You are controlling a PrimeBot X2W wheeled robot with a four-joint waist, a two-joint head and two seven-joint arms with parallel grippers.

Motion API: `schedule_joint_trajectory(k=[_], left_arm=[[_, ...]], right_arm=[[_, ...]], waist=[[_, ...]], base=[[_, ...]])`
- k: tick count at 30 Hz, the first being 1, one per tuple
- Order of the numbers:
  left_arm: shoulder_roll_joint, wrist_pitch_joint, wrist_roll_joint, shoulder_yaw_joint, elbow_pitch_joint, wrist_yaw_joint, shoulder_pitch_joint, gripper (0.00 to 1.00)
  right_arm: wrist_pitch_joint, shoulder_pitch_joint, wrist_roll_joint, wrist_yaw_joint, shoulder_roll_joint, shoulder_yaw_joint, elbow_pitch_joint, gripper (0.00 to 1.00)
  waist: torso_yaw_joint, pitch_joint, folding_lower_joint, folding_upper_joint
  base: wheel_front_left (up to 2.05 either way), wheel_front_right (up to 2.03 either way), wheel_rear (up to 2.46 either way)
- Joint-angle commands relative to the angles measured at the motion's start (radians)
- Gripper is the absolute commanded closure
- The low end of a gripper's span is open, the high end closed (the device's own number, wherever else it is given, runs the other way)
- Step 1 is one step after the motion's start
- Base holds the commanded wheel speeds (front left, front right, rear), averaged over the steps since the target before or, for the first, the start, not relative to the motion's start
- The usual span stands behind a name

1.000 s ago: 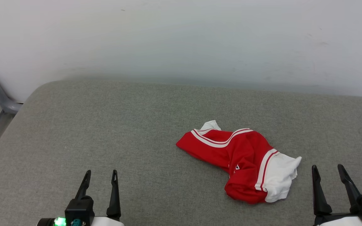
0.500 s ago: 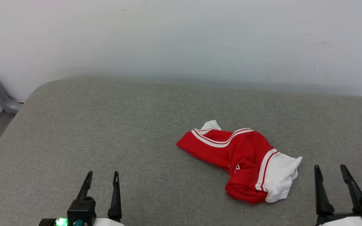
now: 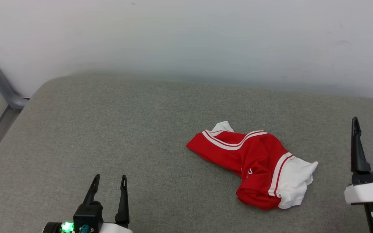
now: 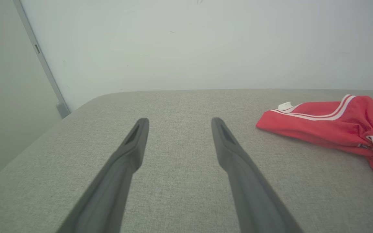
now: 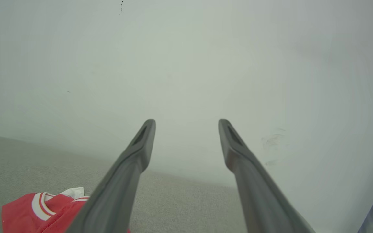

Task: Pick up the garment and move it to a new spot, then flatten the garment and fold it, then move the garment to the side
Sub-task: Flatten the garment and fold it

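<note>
1. Lying crumpled on the grey fabric-covered worktop (image 3: pixel 108 123), right of centre in the head view, is the garment (image 3: pixel 254 158). It is loose, and neither pincer touches it.
2. Long axis: a diagonal in the head view, running from far-left to near-right. The red body end points toward the robot's left and the wall (image 3: pixel 186 38). The white sleeve (image 3: pixel 295 181) end points toward the robot's right and the near edge.
3. Striped trim (image 3: pixel 228 144) curves along the far edge. A small white flap (image 3: pixel 224 126) pokes out behind it. A scrap of dark lettering (image 3: pixel 249 171) shows in a fold, too small to read.
4. Left pincer (image 3: pixel 110 177): released, fingers spread with nothing between them. It is low at the near-left, well apart from the garment. In the left wrist view the pincer (image 4: pixel 179 120) hangs over bare fabric, with the garment (image 4: pixel 329 129) off to its right.
5. Right pincer (image 3: pixel 372 118): released and empty. It is to the right of the sleeve, near but apart. In the right wrist view the pincer (image 5: pixel 186 121) aims at the wall, with the garment (image 5: pixel 44 210) in the lower left corner.
6. A grey metal bar (image 3: pixel 2 90) stands past the worktop's far-left corner.
</note>
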Motion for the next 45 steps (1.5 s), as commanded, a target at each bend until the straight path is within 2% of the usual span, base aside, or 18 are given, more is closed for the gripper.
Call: schedule_joint_trajectory(k=[1,5,8,17,23,26,30,34,45], left_arm=[[-0.001,-0.003,0.006,0.004,-0.002,-0.002,-0.011,0.00],[-0.007,-0.003,0.010,0.002,0.002,-0.008,-0.021,0.00],[-0.011,-0.003,0.010,0.003,0.001,-0.009,-0.024,0.00],[-0.024,-0.003,0.012,0.002,-0.012,-0.015,-0.058,0.00],[-0.029,-0.003,0.014,-0.009,-0.020,-0.015,-0.093,0.00],[-0.033,-0.003,0.012,-0.016,-0.023,-0.012,-0.111,0.00],[-0.037,-0.003,0.004,-0.026,-0.025,-0.009,-0.137,0.00],[-0.039,-0.003,0.002,-0.036,-0.023,-0.007,-0.155,0.00],[-0.042,-0.003,-0.015,-0.058,-0.022,0.005,-0.191,0.00]], right_arm=[[-0.003,-0.027,-0.003,-0.001,-0.023,0.012,0.009,0.00],[0.002,-0.091,0.020,-0.001,-0.100,0.071,0.079,0.00],[0.066,-0.148,0.059,-0.001,-0.164,0.140,0.122,0.00],[0.475,-0.254,0.328,-0.001,-0.394,0.382,0.148,0.00],[0.759,-0.287,0.480,-0.001,-0.555,0.547,0.142,0.00],[0.862,-0.312,0.534,-0.001,-0.624,0.610,0.133,0.00],[0.935,-0.351,0.586,-0.001,-0.674,0.679,0.146,0.00],[0.960,-0.380,0.612,-0.001,-0.693,0.720,0.174,0.00],[0.972,-0.390,0.702,0.000,-0.681,0.915,0.299,0.00]], waist=[[0.003,0.005,-0.0001,0.0000],[0.010,0.014,-0.0001,0.0000],[0.014,0.022,-0.0001,0.0000],[0.023,0.093,-0.0001,0.0000],[0.035,0.148,-0.0001,0.0000],[0.043,0.179,-0.0001,0.0000],[0.057,0.221,-0.0001,0.0000],[0.072,0.249,-0.0001,0.0000],[0.106,0.315,-0.0001,0.0000]], base=[[0.00,0.00,0.00],[0.00,0.00,0.00],[0.00,0.00,0.00],[0.00,0.00,0.00],[0.00,0.00,0.00],[0.00,0.00,0.00],[0.00,0.00,0.00],[0.00,0.00,0.00],[0.00,0.00,0.00]])
